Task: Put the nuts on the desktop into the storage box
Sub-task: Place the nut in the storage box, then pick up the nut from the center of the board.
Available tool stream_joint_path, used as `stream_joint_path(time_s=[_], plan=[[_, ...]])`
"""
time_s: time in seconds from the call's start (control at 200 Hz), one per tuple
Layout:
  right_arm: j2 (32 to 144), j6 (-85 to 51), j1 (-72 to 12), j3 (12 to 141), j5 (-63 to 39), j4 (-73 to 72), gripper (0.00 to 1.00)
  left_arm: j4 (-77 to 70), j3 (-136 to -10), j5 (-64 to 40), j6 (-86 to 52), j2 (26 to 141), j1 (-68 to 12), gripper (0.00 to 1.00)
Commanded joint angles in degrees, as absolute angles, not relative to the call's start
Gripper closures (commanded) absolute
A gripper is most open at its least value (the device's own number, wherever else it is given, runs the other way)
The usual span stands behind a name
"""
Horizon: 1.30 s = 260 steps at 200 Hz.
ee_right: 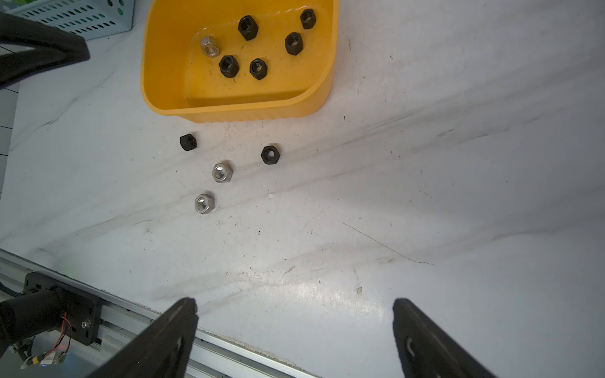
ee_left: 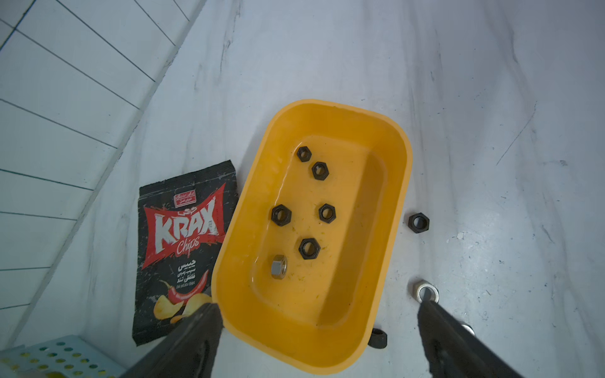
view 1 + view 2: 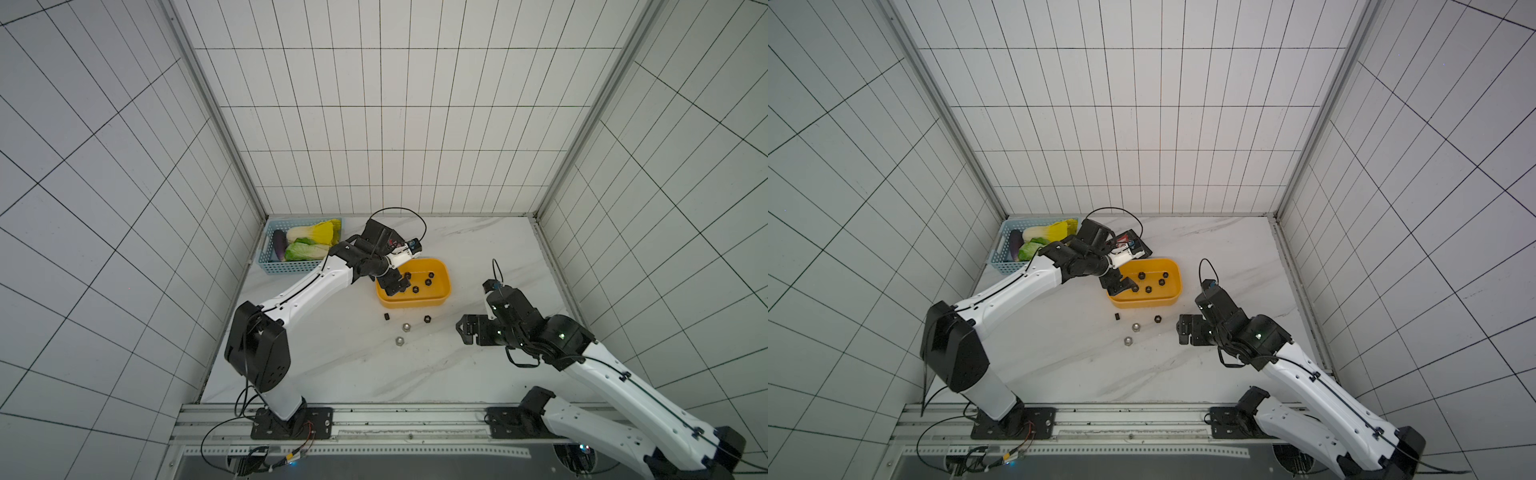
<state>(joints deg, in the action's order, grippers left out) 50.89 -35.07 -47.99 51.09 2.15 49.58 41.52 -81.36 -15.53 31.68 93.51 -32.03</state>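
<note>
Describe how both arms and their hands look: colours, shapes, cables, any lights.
The left arm and right arm share white link shells, bulky black joint housings and thin black cables clipped along them, looping free at each wrist. A green light glows on a right-arm joint. The left hand and right hand are black, each with two flat tapering fingers.

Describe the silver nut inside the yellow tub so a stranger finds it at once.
Find the yellow storage box on the white desktop. Inside it, among five black nuts, the silver nut alone is bare metal.
</note>
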Motion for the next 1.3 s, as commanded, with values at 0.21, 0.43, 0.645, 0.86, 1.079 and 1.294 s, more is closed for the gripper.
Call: stream_joint_path(time_s=[0.21,0.43,0.645,0.86,1.079,1.294], plan=[[57.7,-33.1,-51.3,56.5,2.4,43.6,0.08,44.4,-72.6,-28.0,27.1,79.5,-17.7,0.02],[64.4,-32.2,-53.5,59.0,4.1,42.2,0.10,47.2,-66.1,-35.3,27.8,71.5,-6.1,0.02],[74.5,-30.0,-57.9,64.6,7.1,39.2,0.14,53.7,-60.6,-42.3,31.8,66.3,6.6,0.02],[84.5,-26.5,-61.0,68.1,7.4,33.5,0.18,57.5,-53.9,-45.0,36.2,61.7,17.4,0.02],[92.1,-19.8,-62.2,66.9,9.1,22.8,0.24,60.6,-49.6,-44.0,40.6,59.4,23.7,0.02],[97.6,-18.1,-62.2,67.9,8.2,17.9,0.27,58.3,-46.1,-43.6,39.7,57.6,25.4,0.03]])
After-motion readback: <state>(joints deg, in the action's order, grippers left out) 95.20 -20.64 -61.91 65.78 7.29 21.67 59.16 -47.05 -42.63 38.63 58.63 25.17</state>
